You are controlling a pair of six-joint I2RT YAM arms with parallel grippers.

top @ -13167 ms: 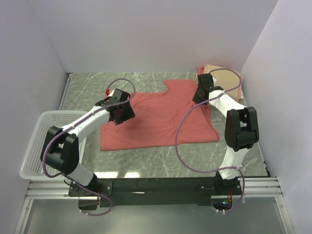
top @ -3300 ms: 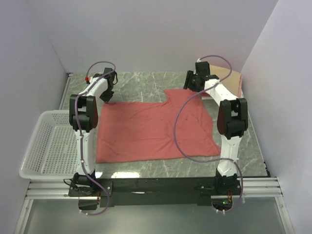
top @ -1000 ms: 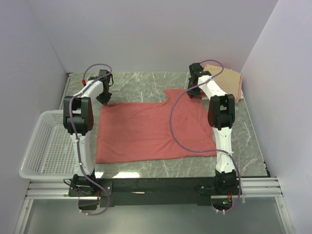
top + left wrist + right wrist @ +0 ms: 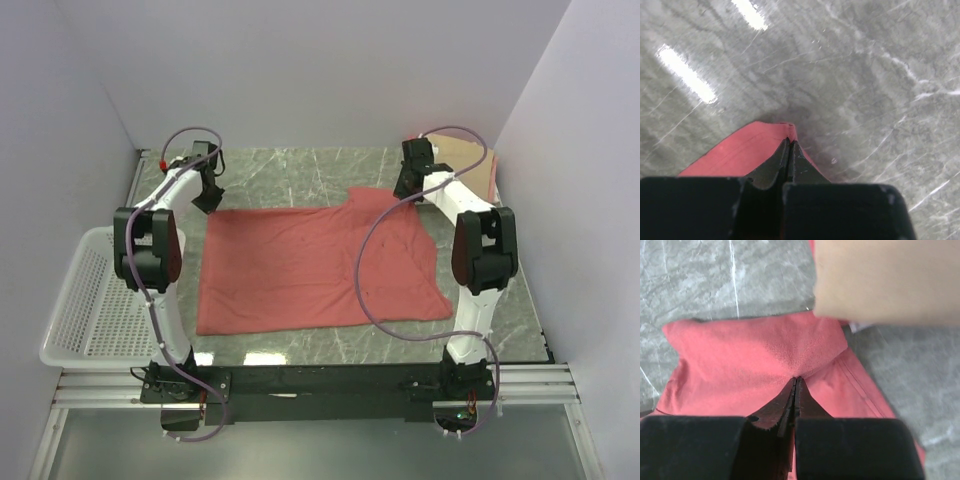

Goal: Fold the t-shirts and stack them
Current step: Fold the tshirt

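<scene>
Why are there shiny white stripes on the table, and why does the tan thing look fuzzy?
Left wrist view: the white stripes are lights reflecting off the polished table. Top external view: similar bright patches near the arms' bases. Right wrist view: the tan cardboard is probably too close to the lens, so it blurs.

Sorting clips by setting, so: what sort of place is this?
Probably a lab robot test cell, not a home: plain pale walls box in a marble-patterned tabletop, the left arm and right arm are bolted to a metal rail, and a salmon-red t-shirt lies spread flat.
</scene>
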